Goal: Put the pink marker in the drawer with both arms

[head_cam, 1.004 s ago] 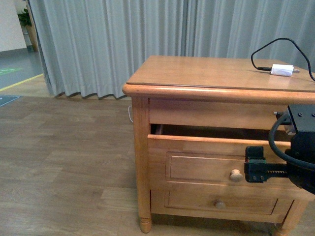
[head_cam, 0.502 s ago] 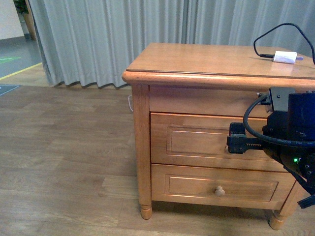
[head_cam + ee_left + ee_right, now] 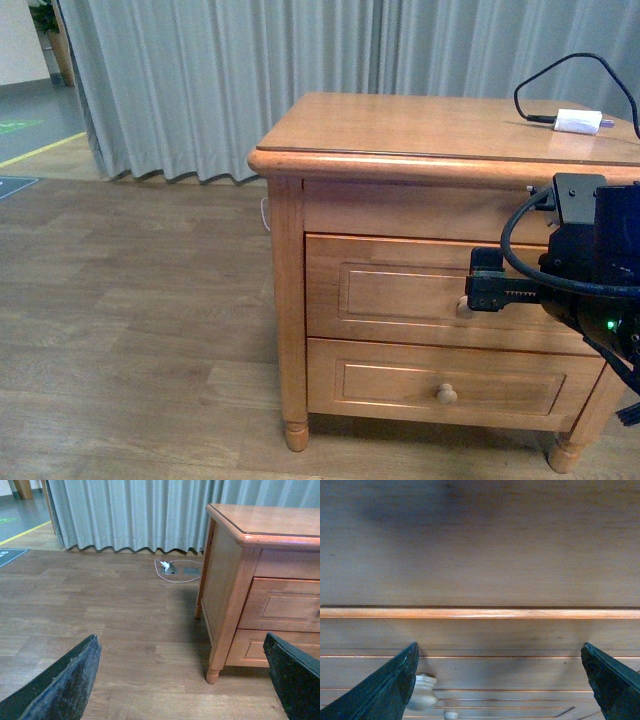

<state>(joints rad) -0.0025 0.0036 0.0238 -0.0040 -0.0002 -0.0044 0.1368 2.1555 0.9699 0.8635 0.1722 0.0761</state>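
Curtain [image 3: 250, 80] is hanging across the back, grey, reaching the wood floor [image 3: 130, 330].

Nightstand [image 3: 420, 130] is standing at right in the front view, honey-coloured, on turned legs. Its top is carrying a white charger [image 3: 578, 121] with a black cable [image 3: 560, 75] looping up behind it.

Drawer [image 3: 400, 290], the upper one, is sitting flush with the frame, shut. Lower drawer [image 3: 440, 385] is also shut, small knob [image 3: 447, 394] showing at its middle.

Right arm [image 3: 595, 270] is reaching in from the right edge, black, a green light glowing low on it. Right end effector [image 3: 483, 291] is sitting at the drawer's pale knob [image 3: 422, 692]; front view is not showing whether it is touching. In the right wrist view the fingers [image 3: 390, 690] are standing wide apart, nothing between them, with the knob just beside one.

Left end effector [image 3: 180, 680] is hanging over bare floor beside the nightstand, spread wide, holding nothing.

A white cord [image 3: 172, 570] is lying on the floor by the curtain.

Pink marker is not showing in any view.
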